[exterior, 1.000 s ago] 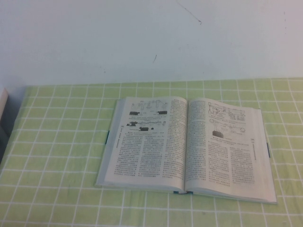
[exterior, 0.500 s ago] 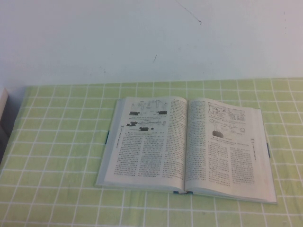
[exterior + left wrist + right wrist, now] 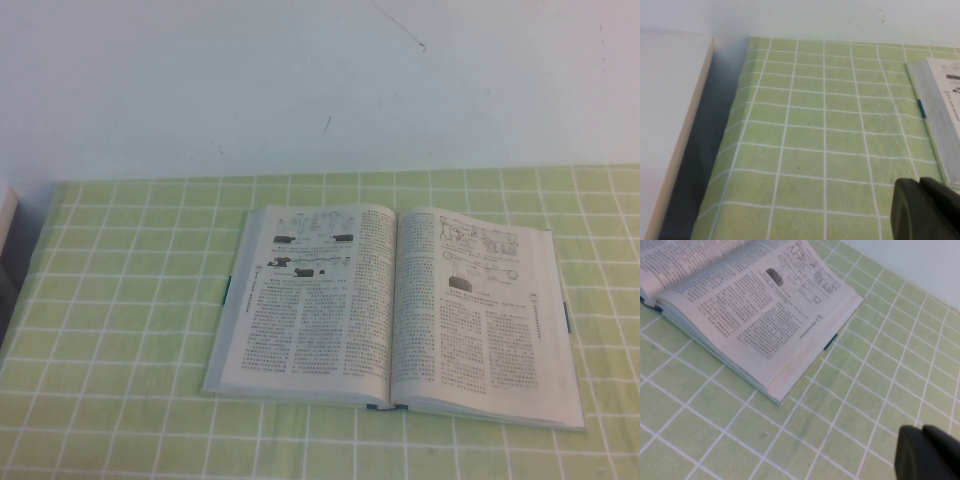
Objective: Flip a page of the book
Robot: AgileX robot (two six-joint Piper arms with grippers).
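The book [image 3: 395, 395] lies open and flat on the green checked cloth, with thin blue-teal cover edges showing. The page [image 3: 300, 300] is its left leaf, lying flat with small dark pictures above text; its edge shows in the left wrist view [image 3: 950, 85]. The right leaf [image 3: 755, 315] carries line drawings and a looped, coil-like figure. Neither gripper shows in the high view. My left gripper [image 3: 919, 184] is shut and empty, above the cloth left of the book. My right gripper [image 3: 922, 430] is shut and empty, above the cloth right of the book [image 3: 790, 375].
A white wall [image 3: 300, 90] stands behind the table. A pale flat board [image 3: 670, 125] lies past the table's left edge, with a dark gap [image 3: 700, 165] between them. Bare checked cloth [image 3: 120, 300] surrounds the book.
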